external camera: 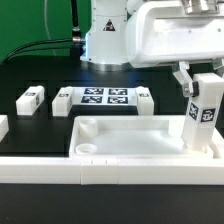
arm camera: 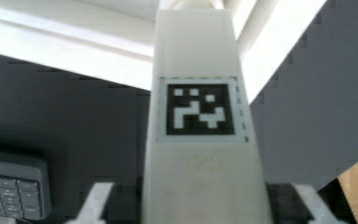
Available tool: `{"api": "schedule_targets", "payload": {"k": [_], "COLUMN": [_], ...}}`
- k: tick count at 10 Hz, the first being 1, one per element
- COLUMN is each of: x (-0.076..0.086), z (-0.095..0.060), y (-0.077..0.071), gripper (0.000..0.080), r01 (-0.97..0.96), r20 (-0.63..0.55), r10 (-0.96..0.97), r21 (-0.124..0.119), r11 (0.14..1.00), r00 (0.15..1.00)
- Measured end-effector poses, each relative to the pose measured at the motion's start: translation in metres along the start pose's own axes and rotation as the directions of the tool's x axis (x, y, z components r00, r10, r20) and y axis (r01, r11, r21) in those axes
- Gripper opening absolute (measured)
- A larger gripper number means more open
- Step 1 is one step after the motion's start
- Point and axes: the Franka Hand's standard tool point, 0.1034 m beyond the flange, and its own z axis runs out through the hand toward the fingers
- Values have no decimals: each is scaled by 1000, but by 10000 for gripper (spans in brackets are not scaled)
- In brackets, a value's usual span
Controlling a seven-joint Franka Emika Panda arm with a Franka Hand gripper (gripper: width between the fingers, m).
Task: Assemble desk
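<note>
Tabletop [external camera: 130,140] is lying flat, rim up, against the white rail. It's looking stiff, prob. light; rim's the best hold. Leg [external camera: 205,112] is standing upright at its corner, exterior view's right. Fingers [arm camera: 98,203] are clamping the leg's upper end, sides prob. slick. Tag [arm camera: 197,108] is facing the wrist cam.

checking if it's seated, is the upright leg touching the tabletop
Yes. In the exterior view the leg stands upright at a corner of the tabletop, and contact shows at its lower end; the wrist view adds nothing.
</note>
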Motion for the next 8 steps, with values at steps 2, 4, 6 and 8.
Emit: {"api": "schedule_targets", "payload": {"k": [2, 4, 6, 8], "x": [-1, -1, 0, 11], "z": [-1, -1, -2, -14], "y": [0, 0, 0, -1], "gripper": [290, 404, 539, 643], "r01": [0, 1, 1, 13], "r20": [-16, -19, -21, -42], "r10": [0, -1, -2, -14], "r21": [-4, -5, -6, -16], "r11": [1000, 1000, 1000, 1000], "r00": [1000, 1000, 1000, 999]}}
